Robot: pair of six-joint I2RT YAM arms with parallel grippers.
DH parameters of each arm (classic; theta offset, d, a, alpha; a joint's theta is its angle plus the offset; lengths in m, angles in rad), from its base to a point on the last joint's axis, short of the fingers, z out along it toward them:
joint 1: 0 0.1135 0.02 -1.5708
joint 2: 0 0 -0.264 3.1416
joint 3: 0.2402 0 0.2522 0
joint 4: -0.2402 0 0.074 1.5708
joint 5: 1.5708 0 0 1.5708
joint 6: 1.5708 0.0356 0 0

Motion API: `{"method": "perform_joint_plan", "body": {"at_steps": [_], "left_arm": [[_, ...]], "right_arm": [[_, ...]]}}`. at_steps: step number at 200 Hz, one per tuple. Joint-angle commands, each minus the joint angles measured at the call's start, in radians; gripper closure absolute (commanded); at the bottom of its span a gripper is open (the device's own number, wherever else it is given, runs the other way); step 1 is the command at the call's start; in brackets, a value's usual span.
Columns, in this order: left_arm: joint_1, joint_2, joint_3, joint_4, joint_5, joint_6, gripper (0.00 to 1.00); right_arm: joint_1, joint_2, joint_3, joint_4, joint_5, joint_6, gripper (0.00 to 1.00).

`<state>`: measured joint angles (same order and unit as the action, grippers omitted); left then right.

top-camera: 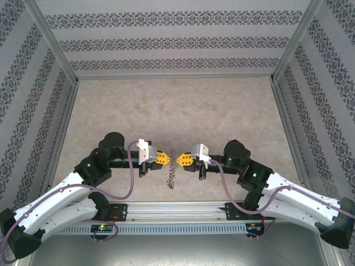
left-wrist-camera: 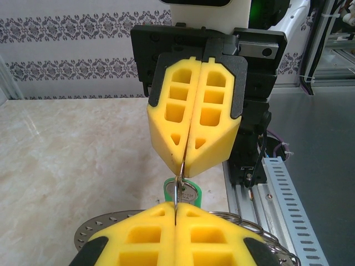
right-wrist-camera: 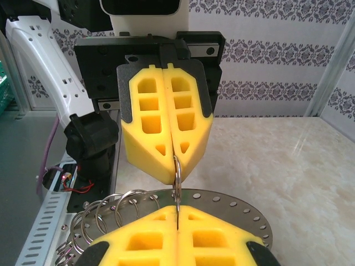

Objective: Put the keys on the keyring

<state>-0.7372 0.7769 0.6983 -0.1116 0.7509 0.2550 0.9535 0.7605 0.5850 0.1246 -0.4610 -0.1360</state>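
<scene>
Laboratory robot test cell: a marble-patterned surface point(top-camera: 166, 111) enclosed by wallpapered panels point(top-camera: 172, 39) on aluminium posts point(top-camera: 51, 41), with a slotted mounting rail point(top-camera: 177, 228) along the near edge.

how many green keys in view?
1. The green key sits behind the small ring pinched between the left gripper and right gripper. Other keys may be hidden behind them.

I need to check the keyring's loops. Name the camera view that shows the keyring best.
Right wrist: the keyring lies broad, holes and wire loops plain. Left wrist gives a short stretch of its rim and some loops; top external gives a wiry edge-on coil.
</scene>
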Motion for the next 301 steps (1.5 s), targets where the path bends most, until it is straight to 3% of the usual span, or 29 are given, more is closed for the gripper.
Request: {"method": "perform_joint_plan", "body": {"at_steps": [1, 301], "left_arm": [[0.012, -0.01, 0.033, 0.01, 0.008, 0.015, 1.0], [0.012, 0.016, 0.049, -0.018, -0.03, 0.029, 1.0]], "right_arm": [[0.01, -0.002, 0.021, 0.061, 0.001, 0.003, 1.0], [0.01, 0.056, 0.073, 0.106, -0.032, -0.004, 1.0]]}}
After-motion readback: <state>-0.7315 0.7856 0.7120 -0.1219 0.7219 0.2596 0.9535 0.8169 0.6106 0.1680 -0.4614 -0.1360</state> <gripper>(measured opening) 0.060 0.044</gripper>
